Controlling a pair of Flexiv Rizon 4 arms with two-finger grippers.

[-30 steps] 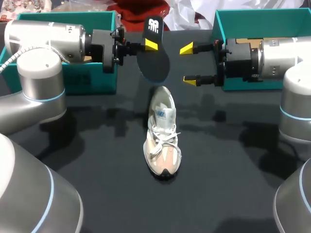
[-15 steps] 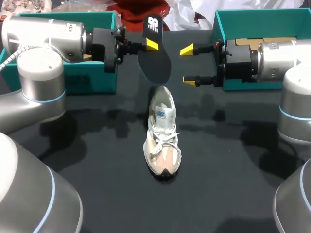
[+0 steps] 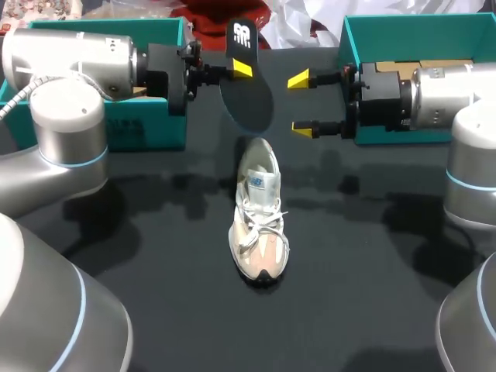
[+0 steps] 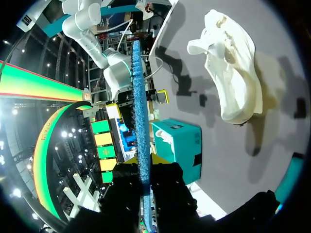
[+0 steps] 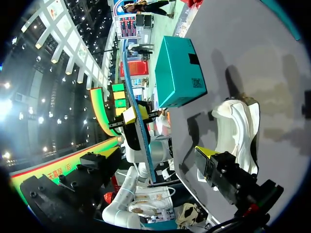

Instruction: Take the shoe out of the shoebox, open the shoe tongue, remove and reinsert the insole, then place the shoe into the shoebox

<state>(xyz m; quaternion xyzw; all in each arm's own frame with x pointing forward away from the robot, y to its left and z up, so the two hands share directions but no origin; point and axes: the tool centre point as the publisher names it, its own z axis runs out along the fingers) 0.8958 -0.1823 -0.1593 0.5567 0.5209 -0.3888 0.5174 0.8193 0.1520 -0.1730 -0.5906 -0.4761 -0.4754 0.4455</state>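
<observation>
Shoe (image 3: 260, 221) stood upright mid-bench on the dark bench (image 3: 364, 271), toe toward the robot and heel toward the far side. It was clear of both arms.

Insole (image 3: 246, 89) was out of the shoe, held in the air just beyond the heel, dark face to the head camera and printed end uppermost.

Left gripper (image 3: 239, 71) was closed on the insole near that upper end. The left wrist view showed the insole's blue edge (image 4: 141, 111) pinched between both fingers.

Right gripper (image 3: 301, 103) faced it from the opposite side, fingers spread wide, holding nothing, apart from the insole.

Left teal box (image 3: 147, 128) sat behind the left arm, right teal box (image 3: 403, 35) behind the right arm.
</observation>
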